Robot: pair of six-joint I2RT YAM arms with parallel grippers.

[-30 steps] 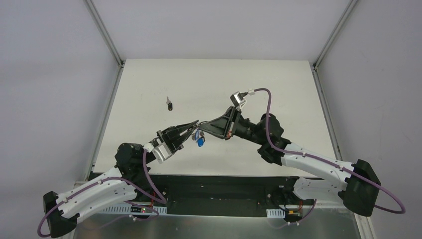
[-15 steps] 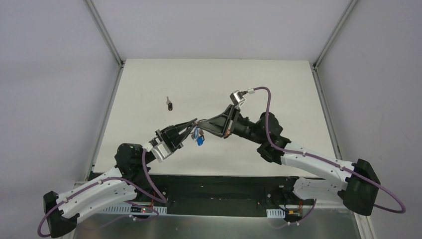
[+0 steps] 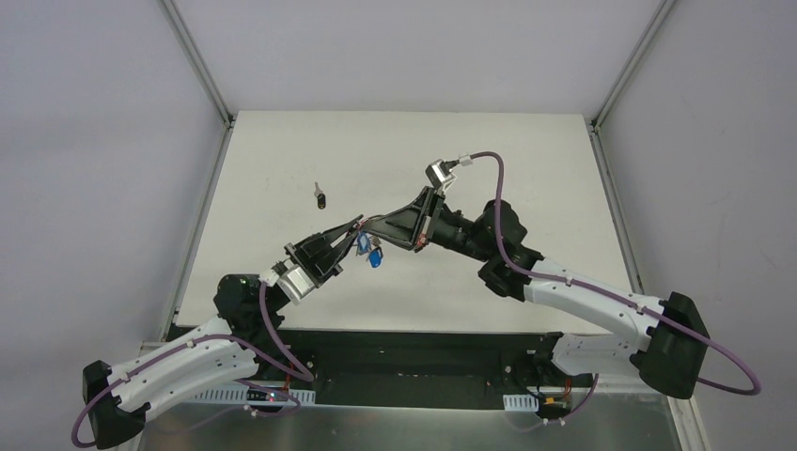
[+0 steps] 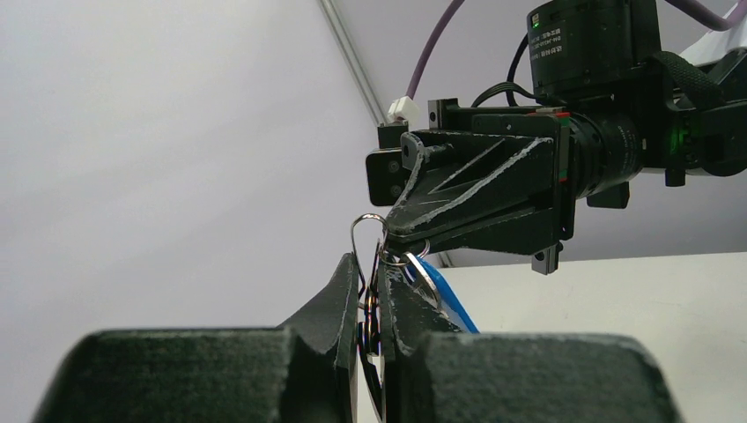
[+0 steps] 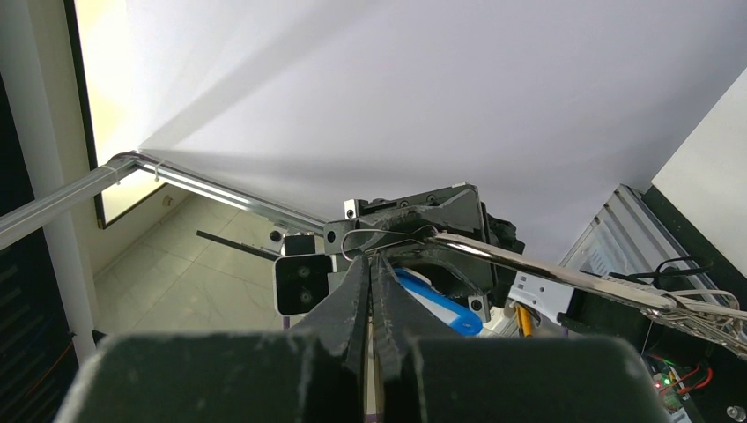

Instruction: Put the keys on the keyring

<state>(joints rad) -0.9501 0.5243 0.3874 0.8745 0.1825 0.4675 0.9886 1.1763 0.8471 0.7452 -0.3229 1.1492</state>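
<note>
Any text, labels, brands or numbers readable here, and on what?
White print on the camera lens: too small and blurred to read.
No writing shows on the blue key, the keyring or the table.
Nothing else legible.

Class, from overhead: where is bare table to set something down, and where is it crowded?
Bare table: the far strip and the right side beyond the right arm. Far left holds a small dark item. Crowded: the middle, where left gripper and right gripper meet at the keyring and blue key.
</note>
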